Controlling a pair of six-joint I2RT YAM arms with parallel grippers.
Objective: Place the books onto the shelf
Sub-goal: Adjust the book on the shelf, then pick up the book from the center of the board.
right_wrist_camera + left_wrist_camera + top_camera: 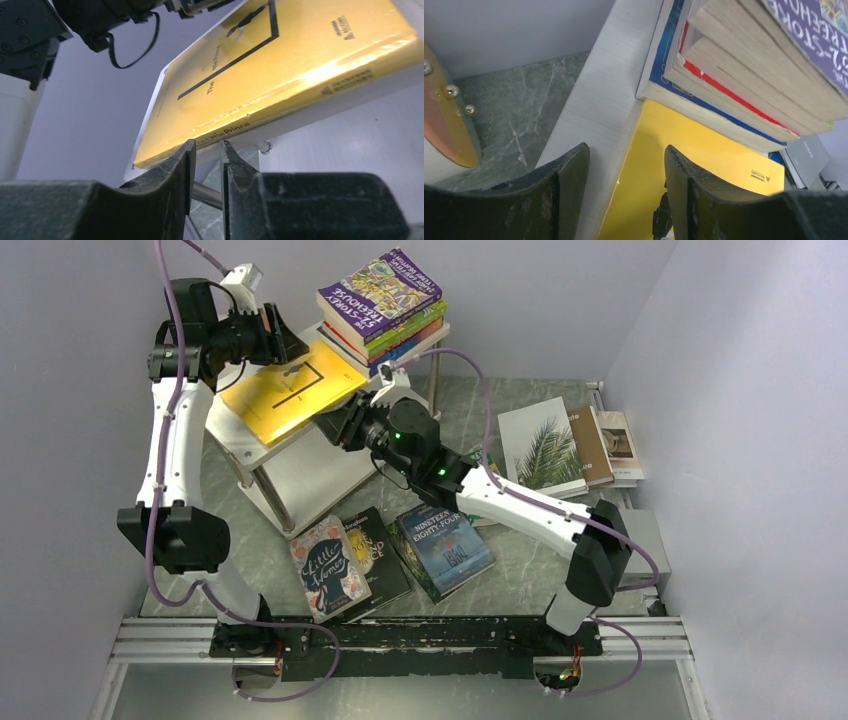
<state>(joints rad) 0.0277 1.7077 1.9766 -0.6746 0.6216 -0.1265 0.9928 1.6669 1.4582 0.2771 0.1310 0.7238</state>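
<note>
Your left gripper [624,155] hangs over the shelf [305,480] with its jaws spread and nothing between them; in its wrist view, the top board and the near edge of the yellow book [290,390] show through the gap. That book lies flat on the top board, turned at an angle, just beside the stack of books [385,300] with the purple-and-green Treehouse cover on top. Your right gripper [206,145] sits low at the yellow book's spine edge with its jaws drawn almost together. A slim gap is left with nothing in it, and you cannot tell whether the tips touch the spine. On the marbled table [520,560], in front of the shelf, you have Little Women [328,568], a black book [378,555] partly under it, and Nineteen Eighty-Four [448,545] just to their right. A white book with a palm leaf [540,445] leans with browner ones near the right wall.
</note>
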